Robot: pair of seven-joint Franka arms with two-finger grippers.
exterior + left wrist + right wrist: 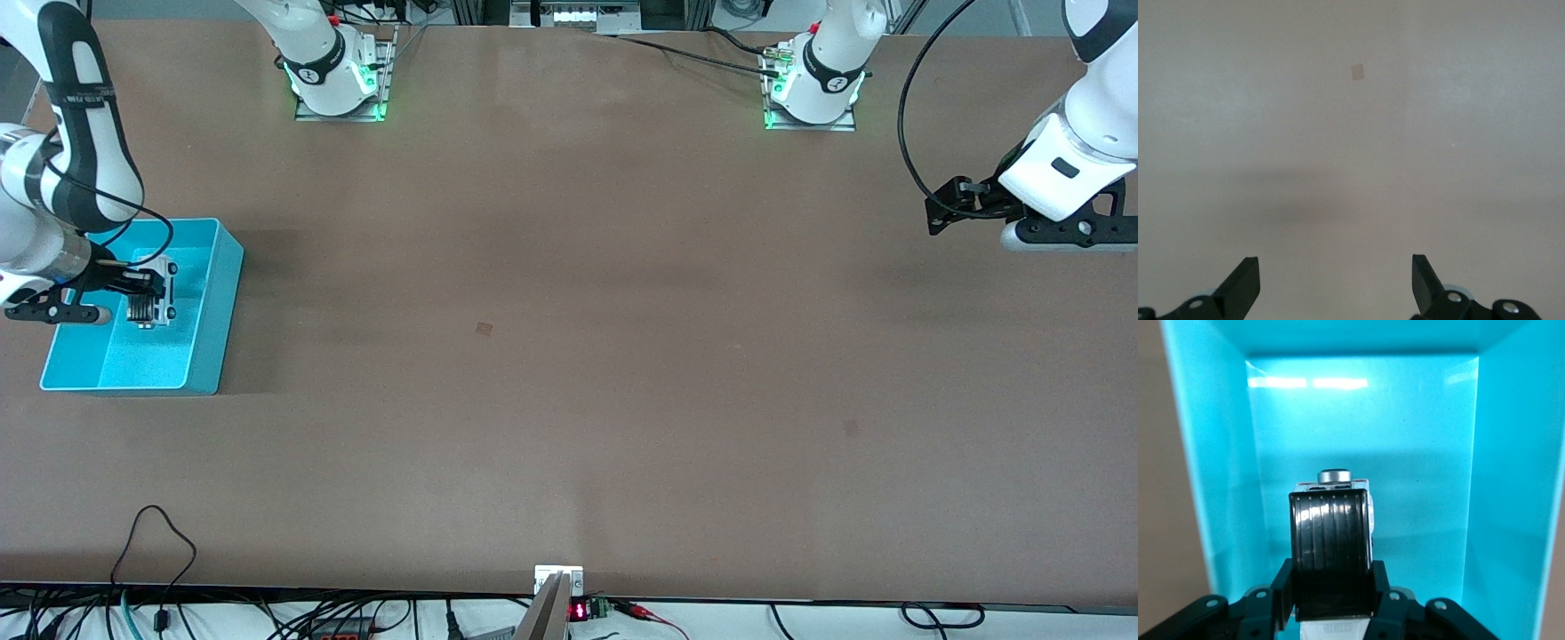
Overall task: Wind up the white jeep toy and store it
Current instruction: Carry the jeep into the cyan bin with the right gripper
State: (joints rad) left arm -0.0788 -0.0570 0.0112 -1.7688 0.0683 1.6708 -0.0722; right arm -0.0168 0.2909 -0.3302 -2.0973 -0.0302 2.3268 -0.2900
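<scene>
Right gripper (142,286) clenched on white jeep toy (153,293), inside turquoise bin (206,356), middle left of front frame. Roof gripped between fingers (1283,587) in right wrist view. Risk: release from height, toy bounces or tips; wound spring may drive wheels against wall. Left gripper (1335,283) spread, empty, waiting over bare table (569,356), upper right.

I count one white jeep toy (1331,540), clamped between the fingers of my right pincer (1330,600). Around it is one turquoise bin (213,311). One worktop (569,356) lies beneath. My pincers number two, the left pincer (1335,283) being the second.
</scene>
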